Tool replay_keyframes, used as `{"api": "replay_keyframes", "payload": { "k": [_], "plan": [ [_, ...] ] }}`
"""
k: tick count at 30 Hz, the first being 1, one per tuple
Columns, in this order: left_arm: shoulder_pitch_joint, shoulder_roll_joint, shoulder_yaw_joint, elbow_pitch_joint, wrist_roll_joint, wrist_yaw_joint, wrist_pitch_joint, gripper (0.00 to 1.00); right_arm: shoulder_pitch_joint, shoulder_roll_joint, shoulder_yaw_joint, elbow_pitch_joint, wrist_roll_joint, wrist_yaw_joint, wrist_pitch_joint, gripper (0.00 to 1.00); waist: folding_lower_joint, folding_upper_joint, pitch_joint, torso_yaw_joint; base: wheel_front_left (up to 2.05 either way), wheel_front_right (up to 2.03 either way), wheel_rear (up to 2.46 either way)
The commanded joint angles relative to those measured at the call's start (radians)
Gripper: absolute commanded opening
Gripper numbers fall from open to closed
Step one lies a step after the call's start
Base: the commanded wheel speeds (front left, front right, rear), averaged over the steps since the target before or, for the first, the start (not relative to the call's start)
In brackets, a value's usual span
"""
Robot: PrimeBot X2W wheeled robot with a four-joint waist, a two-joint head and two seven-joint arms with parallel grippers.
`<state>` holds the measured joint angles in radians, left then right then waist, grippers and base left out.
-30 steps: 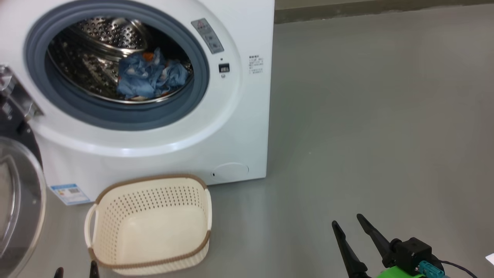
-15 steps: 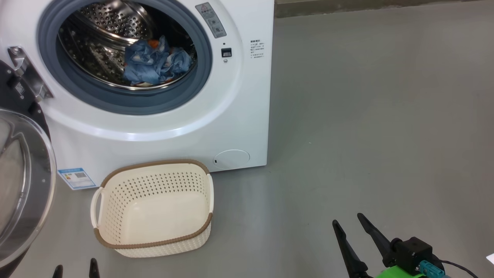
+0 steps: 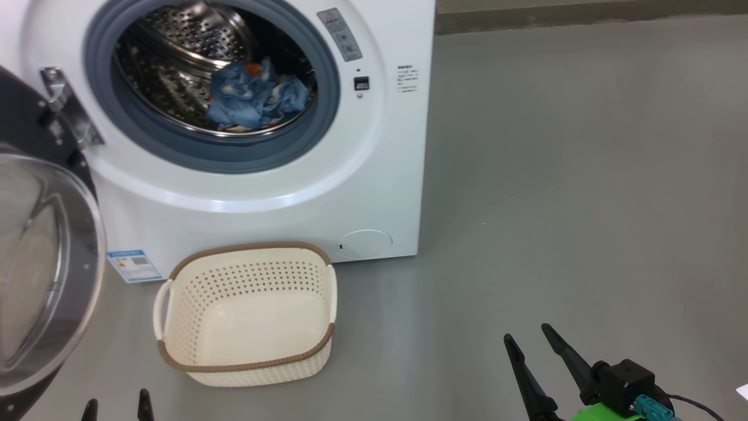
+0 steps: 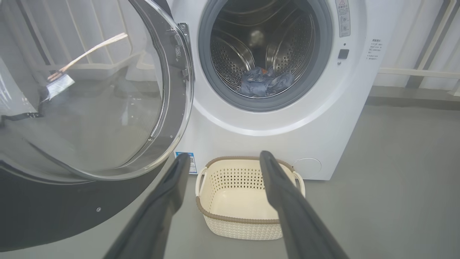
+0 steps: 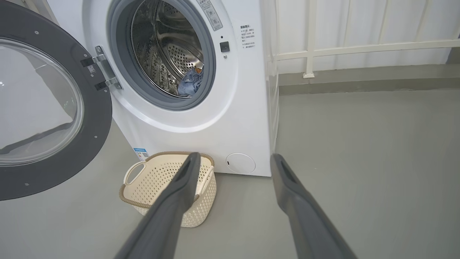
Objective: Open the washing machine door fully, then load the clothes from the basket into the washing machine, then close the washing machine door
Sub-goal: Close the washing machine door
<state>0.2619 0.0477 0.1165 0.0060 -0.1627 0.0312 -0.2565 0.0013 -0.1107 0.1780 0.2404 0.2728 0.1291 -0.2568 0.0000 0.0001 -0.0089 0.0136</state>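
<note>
washing machine door (image 5: 46, 104): swung wide open at the machine's left on a metal hinge (image 5: 104, 72); a glossy black ring around a bulging clear glass bowl.
washing machine (image 3: 327, 193): white front-loader on the grey floor (image 3: 555, 175); a grey-blue rubber ring (image 3: 234, 158) frames the perforated steel drum (image 3: 175, 58); there is a small blue label (image 3: 133, 266) low on the left and a round white cap (image 3: 366, 244) low on the right.
clothes (image 3: 254, 96): crumpled blue fabric with a touch of orange, lying at the bottom of the drum.
basket (image 3: 257, 374): cream perforated plastic with a brown woven-look rim and white side handles; it stands on the floor just before the machine, its bottom bare.
left gripper (image 4: 224, 155): fingers spread apart, gripping nothing, aimed toward the basket.
right gripper (image 5: 234, 156): fingers spread apart, gripping nothing, over the floor to the basket's right.
</note>
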Motion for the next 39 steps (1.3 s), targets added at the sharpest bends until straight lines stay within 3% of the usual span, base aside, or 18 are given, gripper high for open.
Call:
{"api": "replay_keyframes", "payload": {
  "k": [1,20,39],
  "plan": [
    [-0.031,0.003,0.03,-0.03,0.0,0.009,-0.005,1.0,-0.013,-0.007,0.024,-0.021,-0.013,0.002,-0.005,1.0,0.0,-0.0001,-0.004,0.02,0.0,0.0,0.0],
    [0.005,0.003,0.024,-0.031,-0.008,0.022,-0.005,1.0,0.012,0.0,0.034,-0.011,-0.007,0.002,-0.005,1.0,0.0,-0.0001,-0.031,0.246,0.0,0.0,0.0],
    [0.014,0.003,0.027,-0.035,-0.026,0.048,-0.005,1.0,0.014,0.009,0.041,-0.002,-0.007,0.002,-0.005,1.0,0.0,-0.0001,-0.037,0.423,0.0,0.0,0.0]
  ]
}}
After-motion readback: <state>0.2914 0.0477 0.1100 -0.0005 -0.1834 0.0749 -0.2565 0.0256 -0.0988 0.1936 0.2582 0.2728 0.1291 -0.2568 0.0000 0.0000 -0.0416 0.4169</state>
